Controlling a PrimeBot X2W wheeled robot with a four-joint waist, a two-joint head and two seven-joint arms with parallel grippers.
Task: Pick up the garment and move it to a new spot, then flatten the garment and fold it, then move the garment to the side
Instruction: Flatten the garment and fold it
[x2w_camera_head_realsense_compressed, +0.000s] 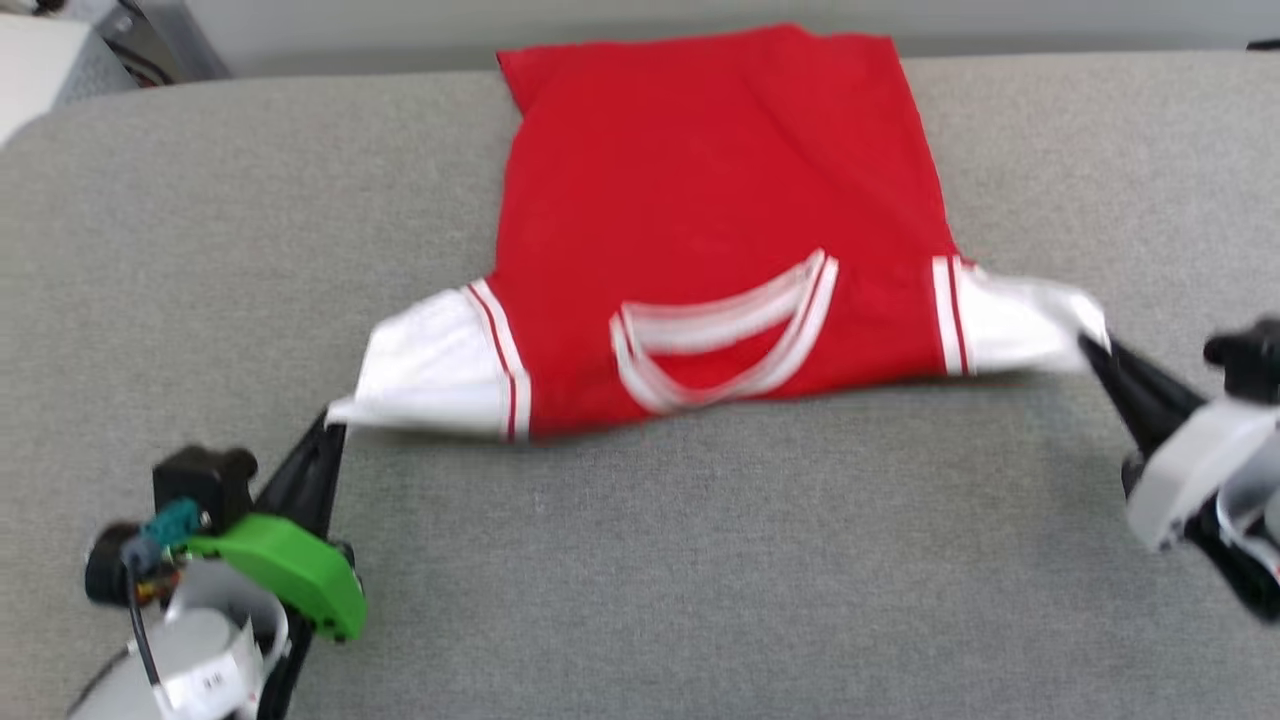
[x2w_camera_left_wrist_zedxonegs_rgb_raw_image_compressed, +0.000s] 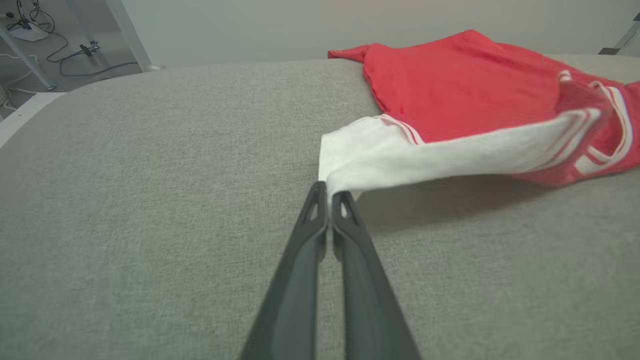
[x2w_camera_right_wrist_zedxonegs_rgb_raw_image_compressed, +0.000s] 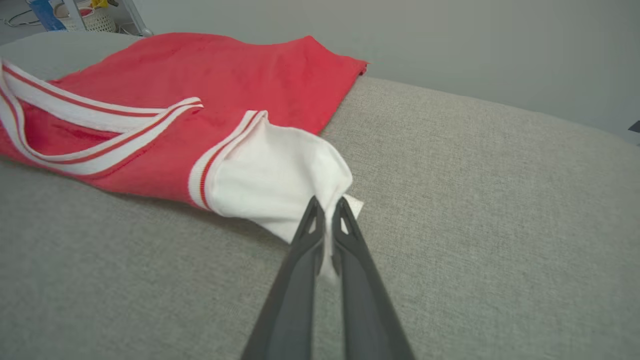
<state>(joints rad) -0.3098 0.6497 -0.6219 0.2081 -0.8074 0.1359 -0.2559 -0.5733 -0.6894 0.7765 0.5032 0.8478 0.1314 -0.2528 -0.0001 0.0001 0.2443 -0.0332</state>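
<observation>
Two sleeves of garment (x2w_camera_head_realsense_compressed: 720, 200) pinched: left end effector (x2w_camera_left_wrist_zedxonegs_rgb_raw_image_compressed: 327, 190) & right end effector (x2w_camera_right_wrist_zedxonegs_rgb_raw_image_compressed: 327, 206), body btwn

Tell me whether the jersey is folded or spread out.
Spread out: the garment lies unfolded on the grey surface, its sleeves held outward by the left gripper and right gripper.

red white-sleeved garment (x2w_camera_head_realsense_compressed: 720, 190) outspread, collar nearest

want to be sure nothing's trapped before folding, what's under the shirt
A grey surface lies under the shirt. Its near edge, held up by the left pincer and right pincer, has just shadow beneath. Whatever lies under the flat red body is covered.
</observation>
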